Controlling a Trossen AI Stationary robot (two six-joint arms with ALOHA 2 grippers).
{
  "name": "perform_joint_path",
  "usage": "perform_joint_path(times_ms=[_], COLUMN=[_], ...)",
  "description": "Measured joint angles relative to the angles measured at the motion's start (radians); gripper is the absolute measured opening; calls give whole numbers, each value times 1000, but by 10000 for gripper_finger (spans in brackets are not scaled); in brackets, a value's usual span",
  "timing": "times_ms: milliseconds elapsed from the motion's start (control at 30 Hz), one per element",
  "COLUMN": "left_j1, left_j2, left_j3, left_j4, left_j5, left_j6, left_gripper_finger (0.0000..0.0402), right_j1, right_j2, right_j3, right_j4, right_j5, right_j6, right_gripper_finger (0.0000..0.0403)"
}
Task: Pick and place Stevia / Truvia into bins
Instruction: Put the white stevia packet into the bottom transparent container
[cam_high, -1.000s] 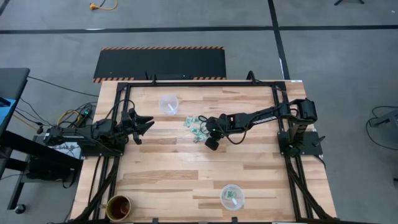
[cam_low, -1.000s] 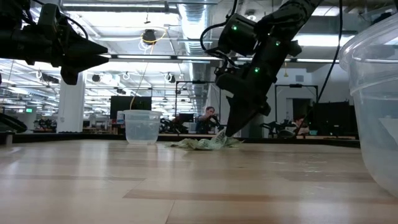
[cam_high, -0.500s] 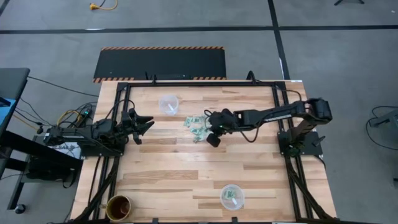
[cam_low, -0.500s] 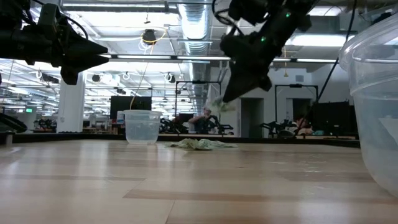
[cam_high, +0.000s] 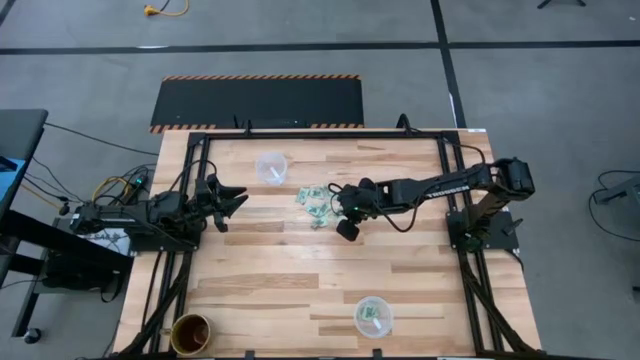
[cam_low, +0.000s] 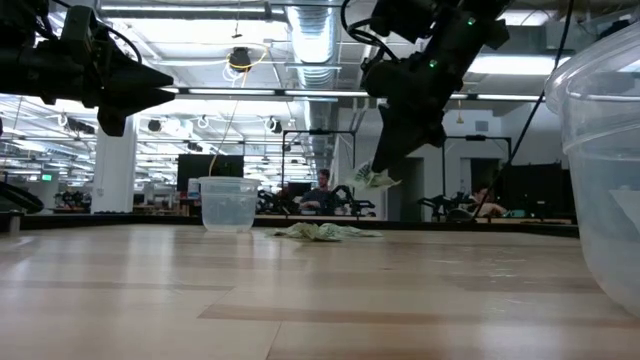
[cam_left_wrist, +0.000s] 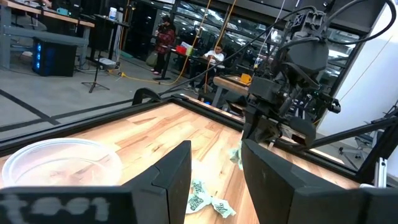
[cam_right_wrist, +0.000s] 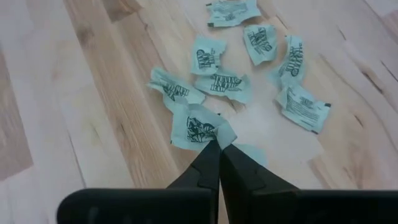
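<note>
Several pale green Truvia packets lie in a loose pile (cam_high: 315, 200) on the table's far middle, also seen in the low view (cam_low: 320, 232) and right wrist view (cam_right_wrist: 249, 68). My right gripper (cam_high: 347, 229) hangs above the pile's right edge, shut on one packet (cam_low: 375, 180). One clear cup (cam_high: 271, 166) stands left of the pile, near the far edge. The other (cam_high: 373, 315) stands near the near edge with packets in it. My left gripper (cam_high: 235, 200) waits open at the table's left, off the wood. My right gripper pinches one packet by its corner (cam_right_wrist: 214, 138) between the two fingertips (cam_right_wrist: 208, 158). The fingers come from above, slanting down. The packet (cam_right_wrist: 198, 127) is lifted clear of the table and sticks out below the fingertips, crumpled.
A brown cup (cam_high: 190, 333) stands at the near left corner. The near clear cup (cam_low: 610, 150) fills the low view's right edge. Black frame rails run along the table's left, right and far sides. Bare wood lies between the pile and the near cup.
My right gripper stood with its tips down in the pile, then rose with one packet pinched. The packet is lifted clear of the table. Since half a second ago the gripper has shifted a little toward the table's right. The pile has stayed in place.
</note>
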Motion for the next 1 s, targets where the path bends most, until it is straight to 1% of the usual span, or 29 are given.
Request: perform_joint_path(times_ms=[233,333,567,767,1000], left_j1=[0,0,0,0,0], left_j2=[0,0,0,0,0], left_j3=[0,0,0,0,0], left_j4=[0,0,0,0,0], left_j5=[0,0,0,0,0], left_j6=[0,0,0,0,0], left_gripper_finger=[130,130,130,130,130], right_j1=[8,9,9,9,5], right_j2=[0,0,0,0,6], right_j3=[0,0,0,0,0], right_j4=[1,1,1,-2,-123], right_j5=[1,1,3,8,3], right_j6=[0,0,0,0,8], right_gripper_finger=[9,29,93,125,160])
